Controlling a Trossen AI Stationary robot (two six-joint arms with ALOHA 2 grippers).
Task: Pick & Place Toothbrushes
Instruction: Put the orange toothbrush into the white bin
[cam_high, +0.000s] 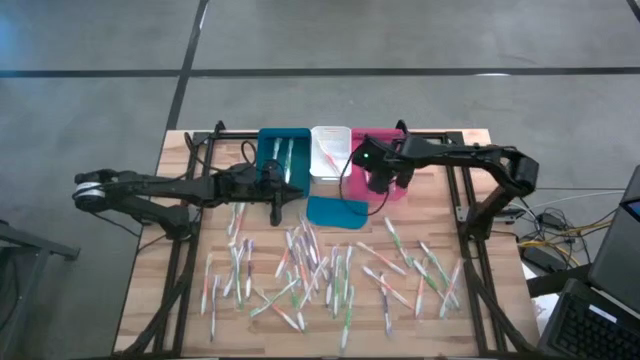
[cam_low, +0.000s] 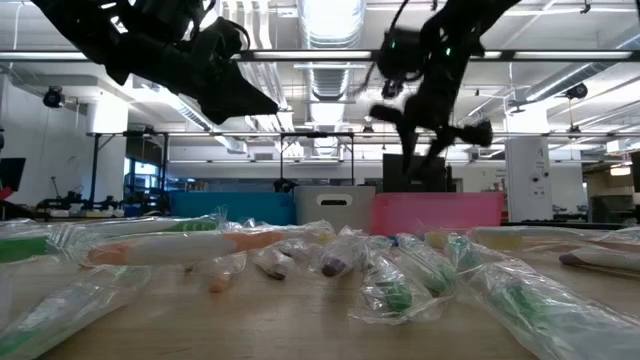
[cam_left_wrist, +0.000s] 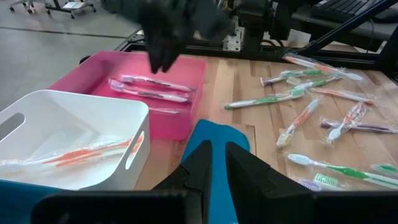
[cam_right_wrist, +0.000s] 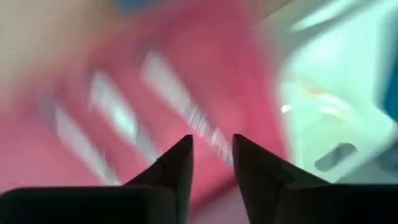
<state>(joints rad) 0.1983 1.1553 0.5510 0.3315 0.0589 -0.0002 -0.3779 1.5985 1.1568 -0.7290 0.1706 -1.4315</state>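
Wooden table (cam_high: 190, 330), 3 bins along its far edge: teal bin (cam_high: 283, 153), white bin (cam_high: 330, 150), pink bin (cam_high: 375, 175). Toothbrushes (cam_high: 320, 270) mostly scattered in wrappers across the table's near half; a few already in each bin. Right pincer (cam_right_wrist: 211, 146) hanging above the pink bin, fingers parted, empty. Left pincer (cam_left_wrist: 217, 158) near the teal bin, over a flat teal lid (cam_high: 337, 211), fingers slightly apart, gripping nothing visible.
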